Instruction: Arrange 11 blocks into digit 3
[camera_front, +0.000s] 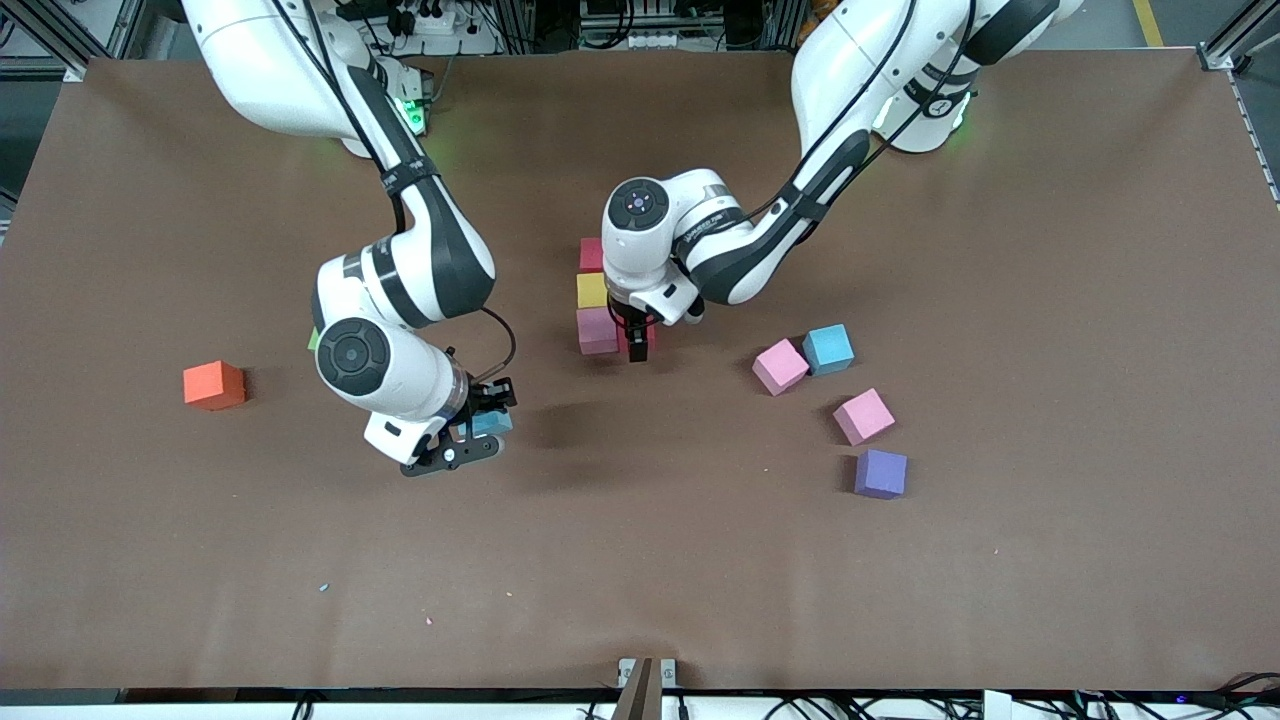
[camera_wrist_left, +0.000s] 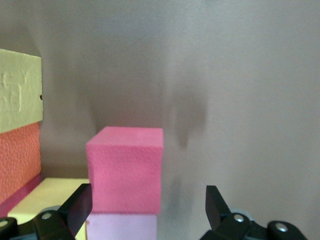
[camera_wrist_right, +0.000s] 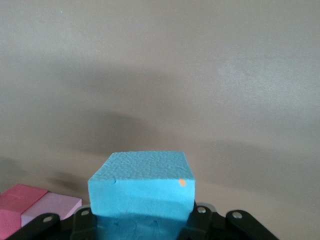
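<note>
table (camera_front: 640, 560): brown mat
left gripper (camera_front: 637, 343): spread, straddling red block (camera_wrist_left: 126, 170) beside pink block (camera_front: 597, 331)
right gripper (camera_front: 478, 432): pinching blue block (camera_wrist_right: 142, 186), airborne

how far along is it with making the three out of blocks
About halfway. A short column is laid mid-table: red block, yellow block, pink block. The left tool, open, sits around a just-placed red cube beside that pink one. The right tool is shut on a light blue block. Loose on the table: orange block, two pink cubes, another blue cube.
</note>
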